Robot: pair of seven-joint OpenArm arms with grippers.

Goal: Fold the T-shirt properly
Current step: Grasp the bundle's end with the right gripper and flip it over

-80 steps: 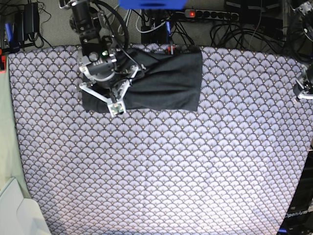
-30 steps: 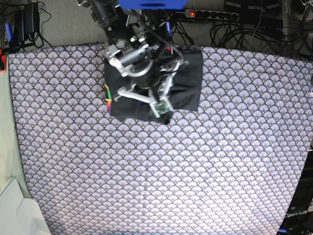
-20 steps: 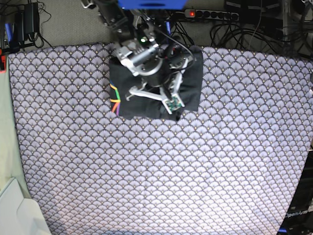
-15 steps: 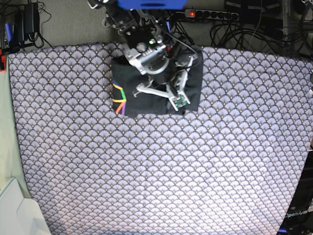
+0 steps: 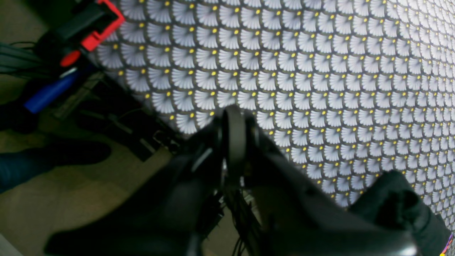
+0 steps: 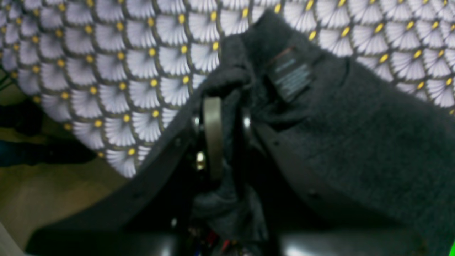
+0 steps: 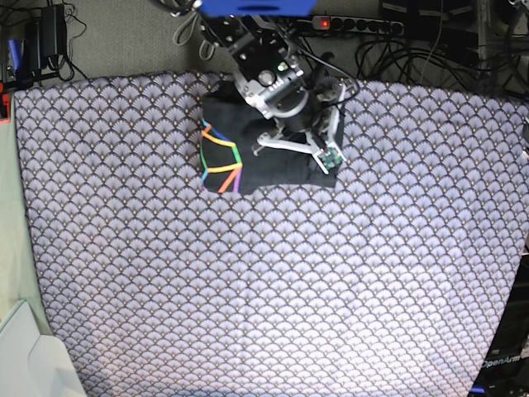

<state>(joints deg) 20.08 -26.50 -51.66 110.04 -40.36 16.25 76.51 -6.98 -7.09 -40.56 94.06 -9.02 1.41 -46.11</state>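
The T-shirt [image 7: 273, 161] lies folded near the table's far edge, dark charcoal, with a rainbow line print [image 7: 221, 157] showing at its left side. My right gripper [image 7: 321, 168] is over the shirt's right front corner. In the right wrist view the right gripper [image 6: 227, 103] is shut on a bunched fold of the T-shirt [image 6: 362, 142], close to a sewn label [image 6: 291, 76]. In the left wrist view my left gripper [image 5: 233, 113] is shut on nothing above the cloth's edge; the base view does not show it.
A purple-white scallop-patterned cloth [image 7: 273, 289] covers the table. A power strip and cables [image 7: 355, 23] run behind it. A red and black clamp [image 5: 94, 23] sits at the cloth's corner beside the floor. A white object [image 7: 25, 356] is at the front left.
My right gripper has carried the shirt's left part to the right over the rest. The bundle is now narrower and the rainbow print has come into sight.
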